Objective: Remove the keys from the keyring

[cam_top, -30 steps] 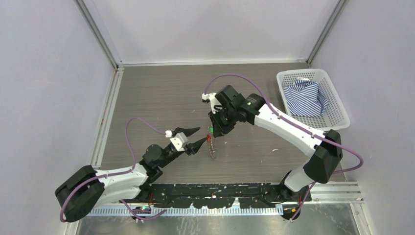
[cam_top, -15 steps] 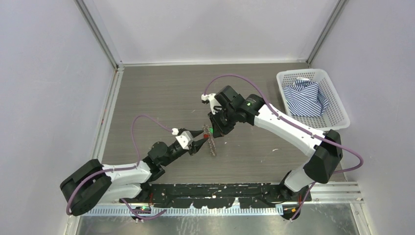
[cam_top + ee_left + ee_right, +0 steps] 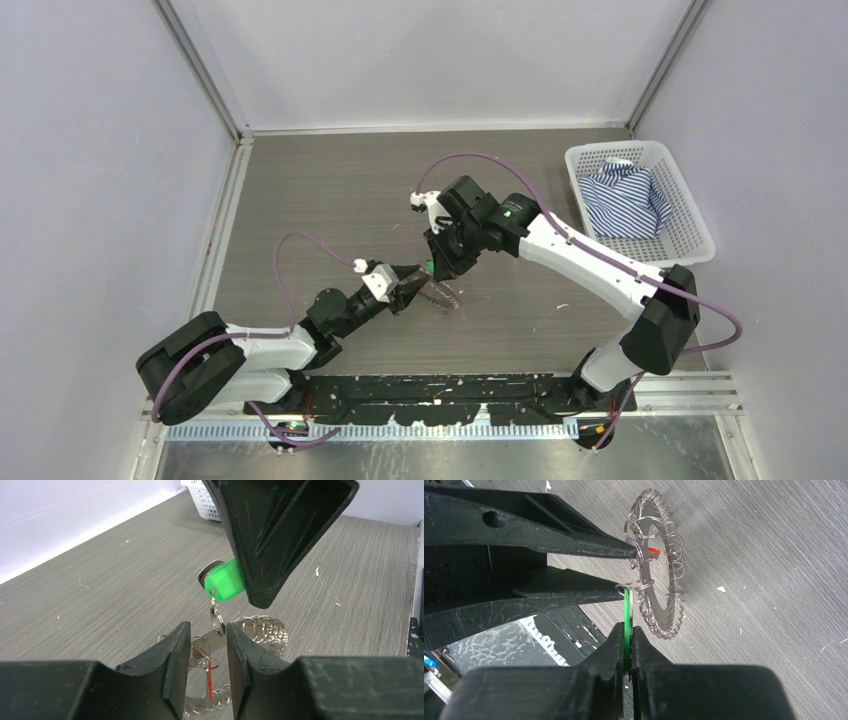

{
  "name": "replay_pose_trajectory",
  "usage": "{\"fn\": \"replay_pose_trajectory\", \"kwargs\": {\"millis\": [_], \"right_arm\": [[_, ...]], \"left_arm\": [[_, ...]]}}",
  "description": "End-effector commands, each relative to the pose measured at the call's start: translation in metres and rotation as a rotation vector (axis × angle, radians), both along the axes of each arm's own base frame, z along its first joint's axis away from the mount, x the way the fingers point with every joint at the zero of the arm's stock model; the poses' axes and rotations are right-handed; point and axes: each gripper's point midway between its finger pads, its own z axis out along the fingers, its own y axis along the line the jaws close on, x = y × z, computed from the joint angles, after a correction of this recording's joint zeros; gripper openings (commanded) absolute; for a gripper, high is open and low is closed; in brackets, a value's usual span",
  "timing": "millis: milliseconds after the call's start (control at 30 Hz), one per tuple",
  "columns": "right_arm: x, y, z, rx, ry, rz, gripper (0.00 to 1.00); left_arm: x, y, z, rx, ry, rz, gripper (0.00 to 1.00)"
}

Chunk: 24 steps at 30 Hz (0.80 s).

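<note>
From overhead I see the right arm [image 3: 580, 250] reaching in over the middle of the bench [image 3: 320, 200], with the left arm [image 3: 250, 350] coming up to meet it from the near left. The right jaws are pinched tight on the green key [image 3: 226, 580]. They hold it by its plastic head, clear of the bench.

A small split ring [image 3: 216, 615] hangs from that head. Below it is the keyring, a flat silvery ring hanging tilted with its lower edge well above the bench surface. The keyring [image 3: 646, 572] runs round an open centre, with thin wire loops bunched along it. A small red tag [image 3: 652, 551] sits among the loops.

The left jaws stand part-way open, with a clear gap between the two black fingers [image 3: 175, 655]. In the left wrist view the split ring and the red tag lie in that gap. In the right wrist view one fingertip touches the loops by the red tag and the other touches the split ring just below. I cannot tell whether either tip is actually pinching wire.

At the far right of the bench sits a white basket [image 3: 695, 215], well apart from the arms, holding a blue-and-white striped cloth [image 3: 625, 200].
</note>
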Motion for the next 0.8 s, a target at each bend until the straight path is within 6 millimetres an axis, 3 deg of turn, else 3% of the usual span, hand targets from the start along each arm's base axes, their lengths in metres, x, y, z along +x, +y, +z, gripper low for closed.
{"fn": "replay_pose_trajectory", "kwargs": {"millis": [0, 300, 500, 767], "right_arm": [[0.006, 0.008, 0.023, 0.076, -0.064, -0.019, 0.01], [0.007, 0.014, 0.025, 0.092, -0.054, -0.044, 0.01], [0.005, 0.018, 0.024, 0.105, -0.046, -0.049, 0.01], [0.004, 0.018, 0.027, 0.12, -0.052, -0.053, 0.01]], "left_arm": [[0.0, -0.004, 0.039, -0.11, -0.074, 0.001, 0.34], [0.001, -0.009, 0.037, -0.093, -0.082, 0.018, 0.34], [0.012, -0.004, 0.034, -0.089, -0.073, 0.098, 0.33], [0.02, 0.003, 0.03, -0.073, -0.066, 0.171, 0.23]]}}
